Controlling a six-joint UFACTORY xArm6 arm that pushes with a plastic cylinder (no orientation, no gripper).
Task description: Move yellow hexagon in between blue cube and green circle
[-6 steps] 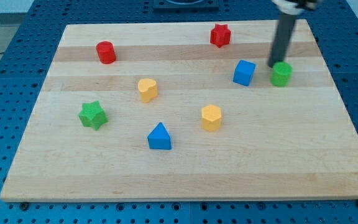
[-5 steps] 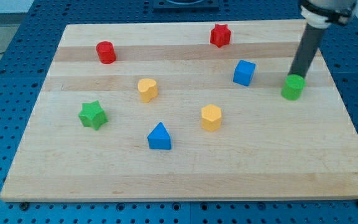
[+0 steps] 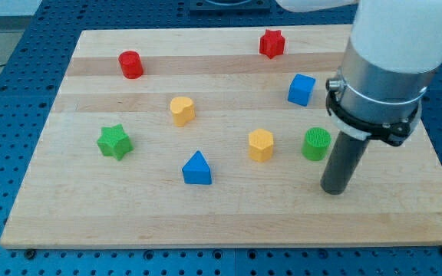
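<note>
**Hexagon not yet between its two neighbours**

You have my tip (image 3: pixel 334 190) resting on the table (image 3: pixel 229 222), just below and to the view's right of the green circle (image 3: pixel 316 143); being a bare rod, this end effector grasps nothing. The yellow hexagon (image 3: pixel 261 144) sits just beside the circle, on its left, with the blue cube (image 3: pixel 301 89) higher up. The approach looks unfinished. Next, you probably need to bring the tip round to the hexagon's lower left and push it up and rightward into the gap, without nudging the circle.
</note>
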